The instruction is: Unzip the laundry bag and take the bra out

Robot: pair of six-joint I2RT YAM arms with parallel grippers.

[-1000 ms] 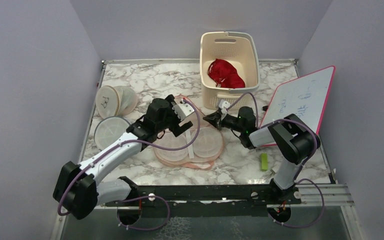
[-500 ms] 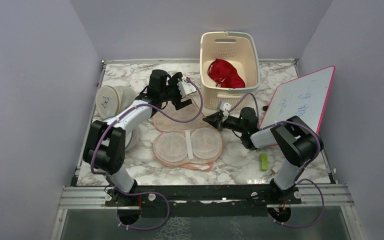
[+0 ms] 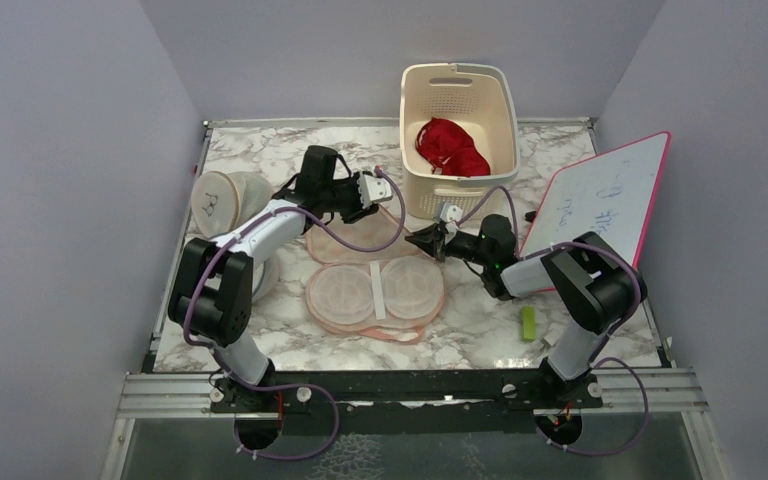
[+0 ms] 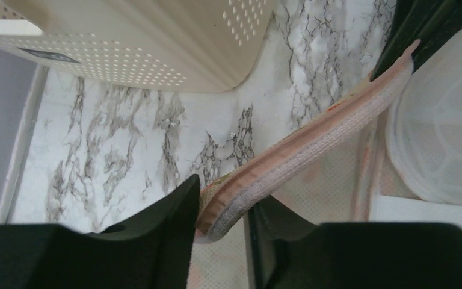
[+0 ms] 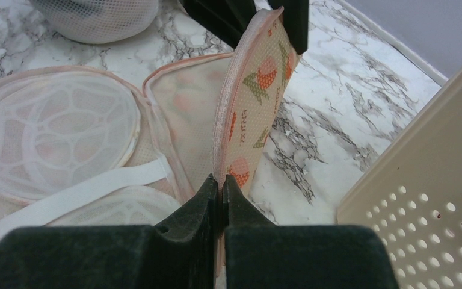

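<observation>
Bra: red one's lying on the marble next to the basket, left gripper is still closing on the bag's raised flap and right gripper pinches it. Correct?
No. The bra lies inside the basket, not on the marble beside it; the top external view shows that. Rest holds: left gripper is still closing on the laundry bag's raised flap and right gripper pinches it.

Pale lavender walls [image 3: 60,150] at left, rear and right of frame. White marble-pattern tabletop [image 3: 290,150], grey veining, mid frame. Metal rail [image 3: 160,392] along bottom edge. Pink-framed whiteboard [image 3: 600,205] leaning against right wall. Soft, even light.
</observation>
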